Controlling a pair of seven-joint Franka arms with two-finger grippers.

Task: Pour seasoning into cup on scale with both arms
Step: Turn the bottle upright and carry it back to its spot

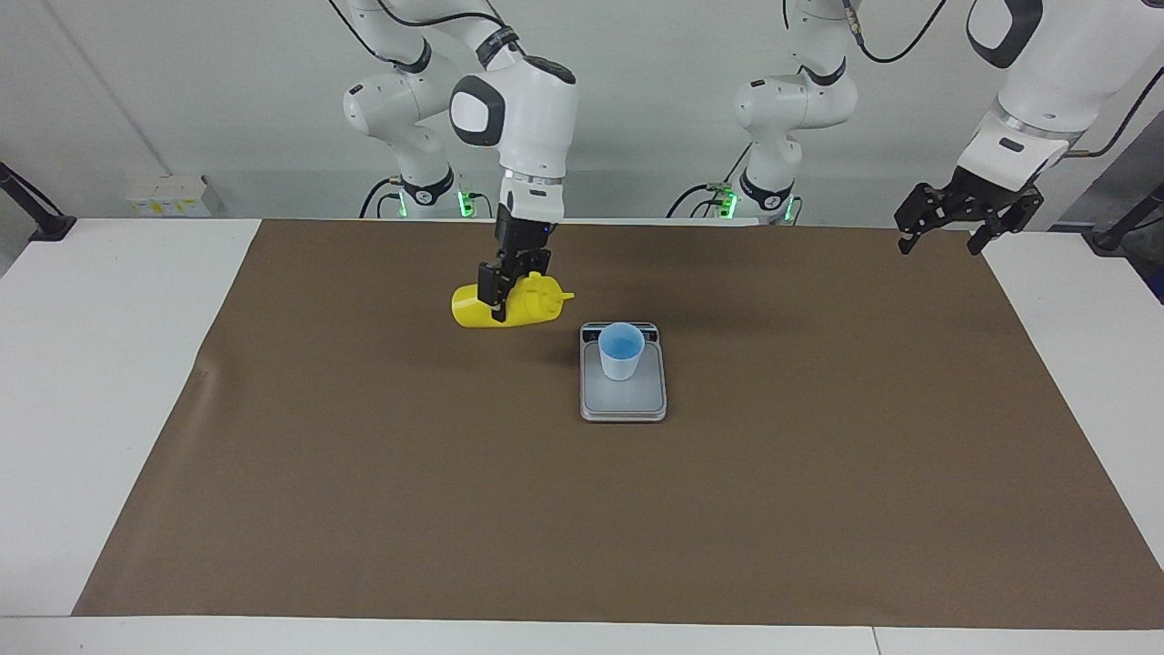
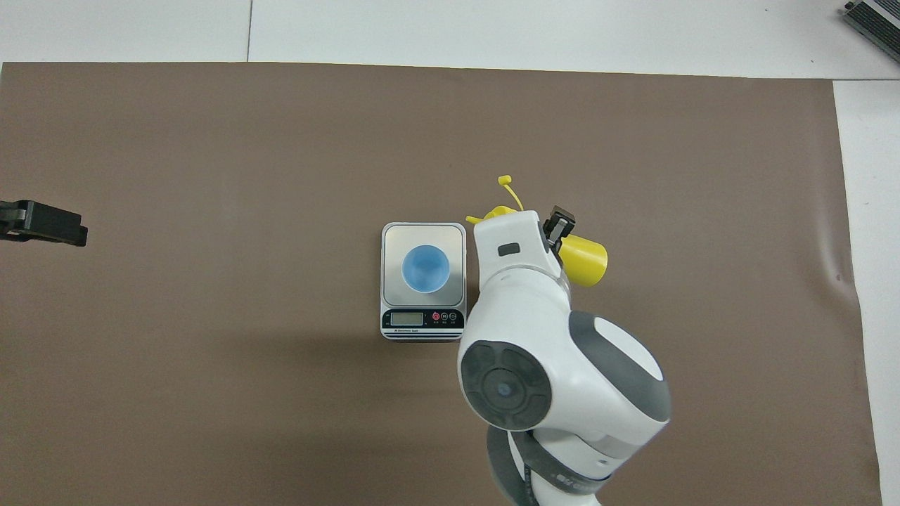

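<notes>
Your right gripper (image 1: 506,289) is clamped on the tilted seasoning (image 1: 505,306), clear of the cup (image 1: 621,351) on the scale (image 1: 624,405); pouring looks finished, bottle unplaced. Left gripper (image 1: 966,220) waits, spread.

The yellow squeeze bottle (image 1: 514,305) is hanging tipped on its side over the brown mat (image 1: 818,455), nozzle pointing toward the scale (image 1: 624,400), its thin cap strap (image 2: 508,188) sticking out loose. The little pale blue cup (image 1: 622,350) is sitting upright on the silver scale's plate, in the middle.
</notes>
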